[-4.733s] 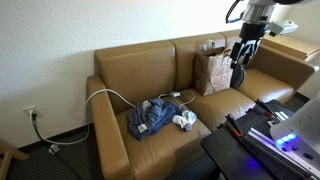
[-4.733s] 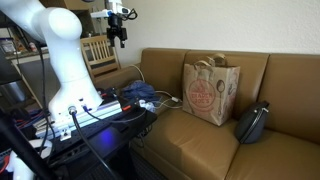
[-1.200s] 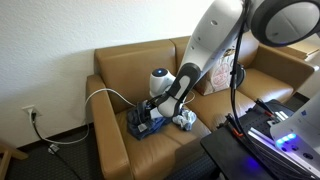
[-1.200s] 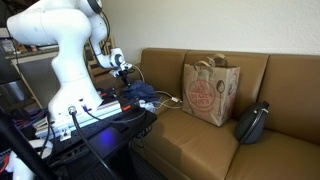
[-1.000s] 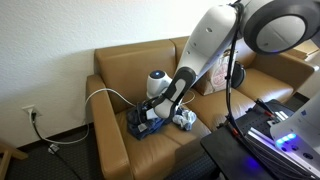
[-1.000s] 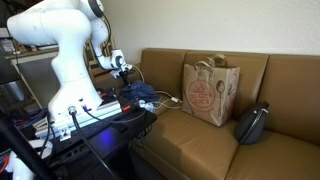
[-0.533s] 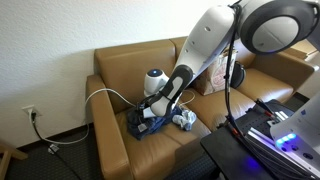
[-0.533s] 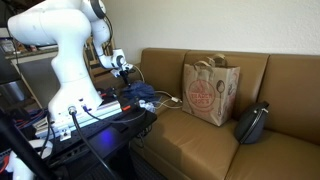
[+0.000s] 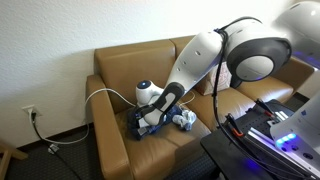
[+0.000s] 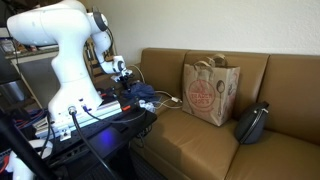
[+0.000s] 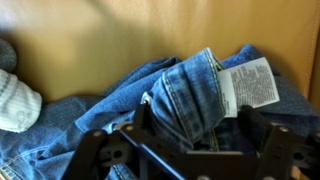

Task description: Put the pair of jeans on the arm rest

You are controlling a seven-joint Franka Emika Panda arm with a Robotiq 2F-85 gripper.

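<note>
The pair of jeans (image 9: 155,124) lies crumpled, blue denim, on the sofa seat next to the tan leather arm rest (image 9: 108,135). It also shows in an exterior view (image 10: 138,95). My gripper (image 9: 142,117) is down on the jeans, also seen in an exterior view (image 10: 124,82). In the wrist view the jeans (image 11: 185,90) fill the lower frame, with a white label (image 11: 248,85). My gripper (image 11: 195,128) is open, its two fingers wide apart on either side of a raised denim fold.
A small white-grey cloth lump (image 9: 185,120) lies beside the jeans, also in the wrist view (image 11: 15,100). A white cable (image 9: 105,95) runs over the arm rest. A paper bag (image 10: 208,90) and a black bag (image 10: 252,122) sit on the other cushions.
The arm came down from high above the far cushion to the jeans. In the last second the gripper sank lower and shifted slightly toward the arm rest.
</note>
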